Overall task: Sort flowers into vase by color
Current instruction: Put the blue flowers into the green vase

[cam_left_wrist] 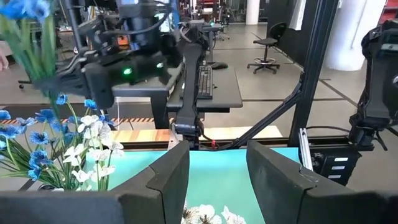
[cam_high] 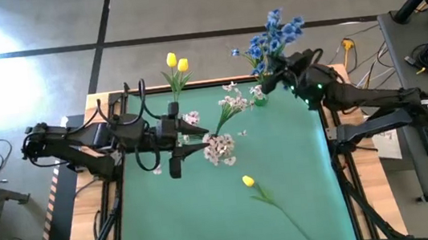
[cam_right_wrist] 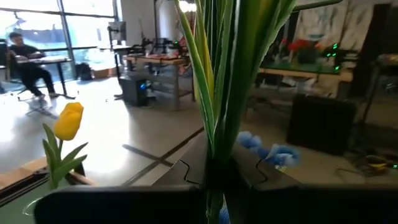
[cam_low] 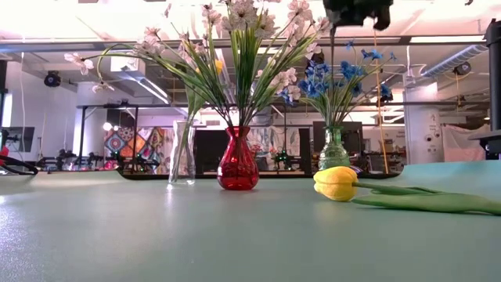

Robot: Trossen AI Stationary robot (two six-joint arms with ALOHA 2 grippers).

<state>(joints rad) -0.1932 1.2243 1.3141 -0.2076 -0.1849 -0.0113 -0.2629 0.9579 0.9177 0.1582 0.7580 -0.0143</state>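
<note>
In the low view three vases stand in a row at the far side. They are a clear glass one [cam_low: 182, 153], a red one [cam_low: 237, 164] with pinkish-white blossoms [cam_low: 235, 19], and a green one [cam_low: 334, 149] with blue flowers [cam_low: 333, 78]. Two yellow tulips [cam_high: 176, 62] stand upright at the far left. Another yellow tulip [cam_high: 248, 181] lies flat on the green mat. My right gripper [cam_high: 273, 81] is over the green vase, shut on a green stem. My left gripper [cam_left_wrist: 217, 168] points level, open and holding nothing, beside a blossom cluster [cam_high: 219, 148]. My right gripper pinches a flower's green stem and long leaves [cam_right_wrist: 214, 158] between its two fingers. The fingers come in level and lie across the stem. The stem stands upright, with the leaves rising above the fingers and blue blooms [cam_right_wrist: 273, 154] just beyond. The fingers hide its lower end.
The tulip lying on the mat has its long stem [cam_high: 285, 213] running toward the near right corner. Wooden table edges [cam_high: 104, 221] and black frame rails border the mat. The near half of the mat [cam_high: 186, 228] is bare but for that tulip.
</note>
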